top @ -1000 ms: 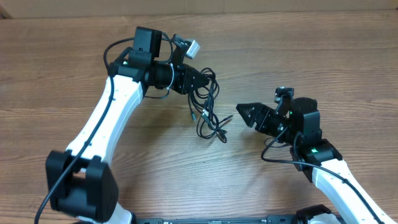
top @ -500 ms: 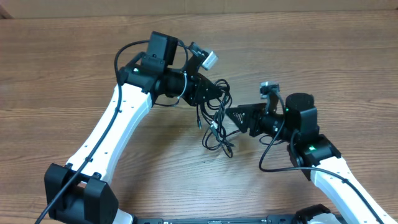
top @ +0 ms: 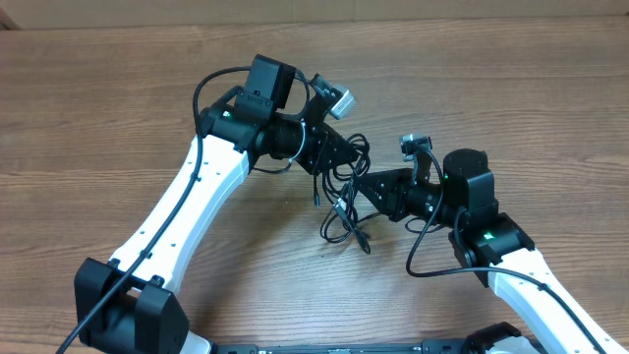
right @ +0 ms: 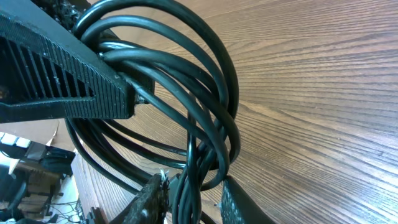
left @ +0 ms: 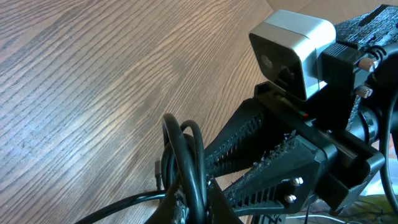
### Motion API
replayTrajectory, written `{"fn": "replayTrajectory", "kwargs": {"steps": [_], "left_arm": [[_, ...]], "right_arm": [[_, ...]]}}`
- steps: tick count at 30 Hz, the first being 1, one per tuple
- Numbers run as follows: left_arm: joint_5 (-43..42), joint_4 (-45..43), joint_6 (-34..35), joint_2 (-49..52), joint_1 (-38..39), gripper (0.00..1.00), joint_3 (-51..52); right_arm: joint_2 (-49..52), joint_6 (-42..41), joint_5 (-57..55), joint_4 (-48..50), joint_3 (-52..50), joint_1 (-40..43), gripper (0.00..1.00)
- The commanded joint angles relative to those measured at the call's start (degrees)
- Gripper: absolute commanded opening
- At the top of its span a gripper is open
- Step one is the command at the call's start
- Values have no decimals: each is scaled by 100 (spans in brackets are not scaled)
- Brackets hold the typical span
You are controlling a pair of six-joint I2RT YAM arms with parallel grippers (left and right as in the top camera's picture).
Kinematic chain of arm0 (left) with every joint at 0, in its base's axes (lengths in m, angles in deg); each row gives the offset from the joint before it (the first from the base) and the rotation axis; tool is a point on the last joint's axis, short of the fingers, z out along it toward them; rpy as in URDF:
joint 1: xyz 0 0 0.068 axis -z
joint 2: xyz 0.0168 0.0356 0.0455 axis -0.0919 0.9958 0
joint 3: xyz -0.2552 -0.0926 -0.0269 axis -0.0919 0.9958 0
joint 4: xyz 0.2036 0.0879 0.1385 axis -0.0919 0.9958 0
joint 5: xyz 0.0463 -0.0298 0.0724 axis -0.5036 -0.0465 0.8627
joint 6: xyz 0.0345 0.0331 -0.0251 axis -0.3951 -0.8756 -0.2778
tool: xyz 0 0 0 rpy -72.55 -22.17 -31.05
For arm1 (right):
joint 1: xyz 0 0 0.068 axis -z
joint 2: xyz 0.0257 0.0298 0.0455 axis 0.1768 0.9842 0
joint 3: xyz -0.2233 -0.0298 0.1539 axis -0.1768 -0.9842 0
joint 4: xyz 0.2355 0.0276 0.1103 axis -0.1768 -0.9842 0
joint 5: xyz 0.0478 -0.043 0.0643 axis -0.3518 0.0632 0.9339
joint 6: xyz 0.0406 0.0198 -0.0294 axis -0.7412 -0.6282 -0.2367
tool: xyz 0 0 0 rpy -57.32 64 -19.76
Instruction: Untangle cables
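- The cables (top: 340,205) are hanging bunched above the table between the two arms, and the left gripper (top: 344,155) is clamping their far loops.
- They are looking light, limp and slippery (apt to snag), so one loose strand near a plug is seeming the best hold.
- The right gripper (right: 193,185) is straddling several strands, but I cannot tell whether it is pinching them.
- Plugs are showing outside and crossings are hiding inside the knot.
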Motion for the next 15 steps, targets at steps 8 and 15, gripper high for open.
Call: {"fn": "replayTrajectory", "kwargs": {"steps": [8,15], "left_arm": [[-791,-70,-22,-76,44,4,-101],[-826,-72,-24,-76,37,4,-101]], "right_arm": [[-39,4,70,-28,136,-28,26],[-24,4,63,-101,133,-28,9]]}}
